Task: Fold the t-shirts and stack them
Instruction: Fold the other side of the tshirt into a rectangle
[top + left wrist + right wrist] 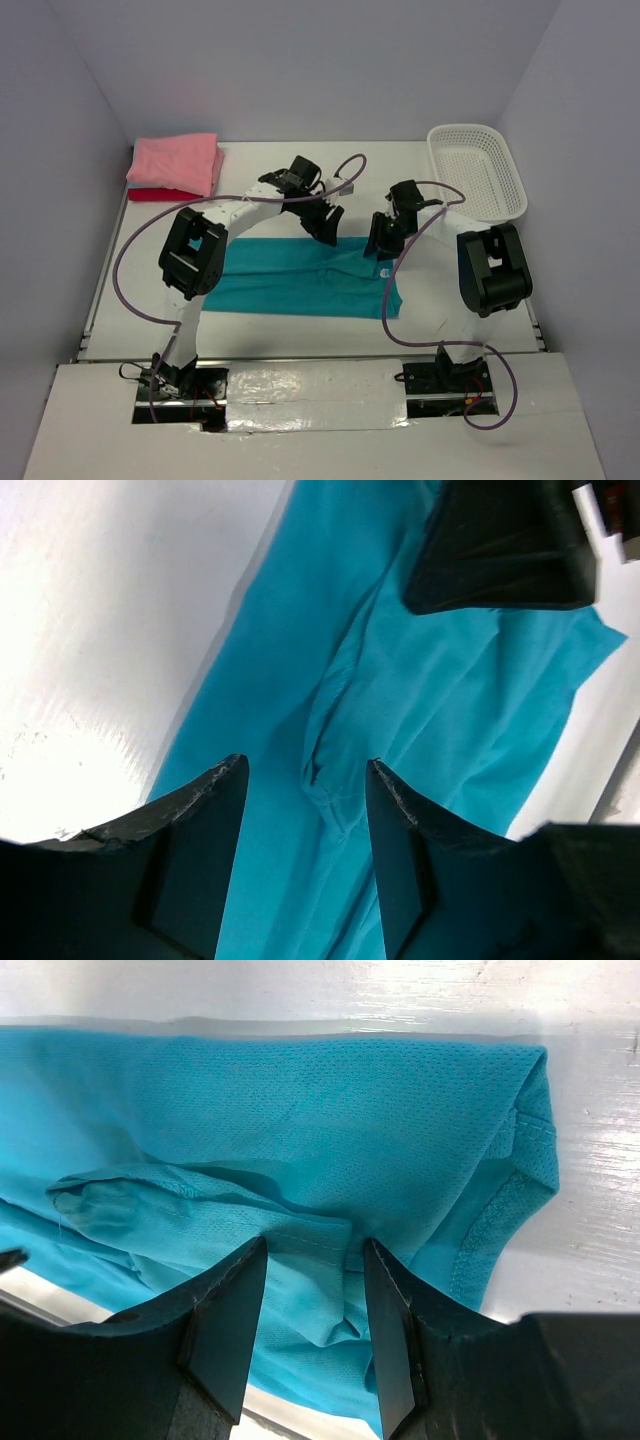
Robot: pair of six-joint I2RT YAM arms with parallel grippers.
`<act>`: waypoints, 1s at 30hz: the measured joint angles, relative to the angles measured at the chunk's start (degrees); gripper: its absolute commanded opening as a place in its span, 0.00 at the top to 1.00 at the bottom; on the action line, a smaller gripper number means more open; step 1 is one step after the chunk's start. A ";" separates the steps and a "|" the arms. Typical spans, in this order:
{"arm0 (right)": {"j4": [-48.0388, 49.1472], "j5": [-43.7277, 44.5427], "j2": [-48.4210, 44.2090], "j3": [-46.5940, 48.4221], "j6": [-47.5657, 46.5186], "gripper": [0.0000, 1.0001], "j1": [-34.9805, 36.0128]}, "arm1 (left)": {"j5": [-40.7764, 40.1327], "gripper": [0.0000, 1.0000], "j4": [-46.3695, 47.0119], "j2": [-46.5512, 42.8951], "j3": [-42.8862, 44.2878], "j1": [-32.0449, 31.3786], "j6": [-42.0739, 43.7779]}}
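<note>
Left claw (pixel 306 765) and right claw (pixel 315 1245) both stood open — each straddling a raised fold of the teal shirt (pixel 290 285), pink shirt (pixel 175 160) at ten o'clock.

My fingers (pixel 225 1330) are black, and the teal-blue shirt (pixel 290 285) is one plain colour with a fine pinhole mesh weave. The pink shirt (pixel 178 160) is salmon, the red shirt (pixel 160 194) crimson, the basket (pixel 478 170) white lattice.

You have the spread t-shirt (pixel 290 285) lying mid-surface (pixel 140 260), nearer the near edge. The stack of folded t-shirts (pixel 175 165) sits in the far left corner, the basket (pixel 480 175) in the far right. The left gripper (pixel 328 228) and right gripper (pixel 378 245) hang side by side over the spread t-shirt's far right part.
</note>
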 measured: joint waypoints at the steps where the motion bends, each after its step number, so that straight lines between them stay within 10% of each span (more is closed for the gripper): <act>1: 0.07 -0.04 0.00 0.00 0.00 0.49 0.00 | 0.46 0.38 0.02 -0.26 0.13 0.00 0.00; 9: 0.68 -0.74 0.76 0.00 -0.04 0.53 0.00 | 0.85 0.38 -1.20 -0.22 -0.11 -0.39 0.37; 20: 0.61 -1.09 1.22 0.28 -0.37 0.69 0.00 | -1.42 0.70 -4.37 2.01 -0.04 -2.12 2.40; 23: 0.63 -1.14 1.20 0.31 -0.44 0.82 0.00 | -2.14 0.99 -4.57 2.01 -0.04 -2.34 3.34; 30: 0.48 -1.92 0.13 0.20 -0.72 0.89 0.02 | -0.98 1.00 -4.04 1.36 -1.29 -2.34 5.25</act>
